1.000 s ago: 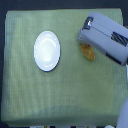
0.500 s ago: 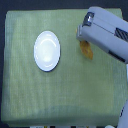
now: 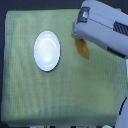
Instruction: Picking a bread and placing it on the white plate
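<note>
Green cloth covers the table [image 3: 30,100], with the arm [image 3: 102,27] reaching in from the exterior view's upper right over the bread. Plate [image 3: 47,51] lies bare and well apart toward the exterior view's left; judged stage is the carry, next calling for a move across and release onto it. Bread [image 3: 83,48], golden-orange, shows mostly beneath the tool [image 3: 79,37], whose jaws hold it.

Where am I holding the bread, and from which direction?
Most of the golden bread shows beneath the gripper. It looks elongated, and I'm holding it near its upper end from above; the jaws are mostly hidden, so alignment can't be confirmed.
</note>
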`<move>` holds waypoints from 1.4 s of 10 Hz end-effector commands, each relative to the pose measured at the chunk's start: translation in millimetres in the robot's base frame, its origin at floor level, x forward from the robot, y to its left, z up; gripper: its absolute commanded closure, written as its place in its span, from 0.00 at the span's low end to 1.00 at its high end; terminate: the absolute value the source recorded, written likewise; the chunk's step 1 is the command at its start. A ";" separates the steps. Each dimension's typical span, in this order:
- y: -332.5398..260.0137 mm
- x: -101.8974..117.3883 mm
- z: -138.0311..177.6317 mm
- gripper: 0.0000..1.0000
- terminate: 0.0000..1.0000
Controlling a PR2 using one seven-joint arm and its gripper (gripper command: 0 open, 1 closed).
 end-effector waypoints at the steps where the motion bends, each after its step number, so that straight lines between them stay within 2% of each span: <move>1: 78.0 -12.9 29.9 1.00 0.00; 2: 107.4 -20.9 28.2 1.00 0.00; 4: 136.1 -19.2 21.5 1.00 0.00; 5: 170.8 -15.9 4.6 1.00 0.00; 8: 213.7 -10.0 -31.6 1.00 0.00; 10: 225.9 -6.1 -47.2 1.00 0.00; 14: 233.2 17.4 -64.4 1.00 0.00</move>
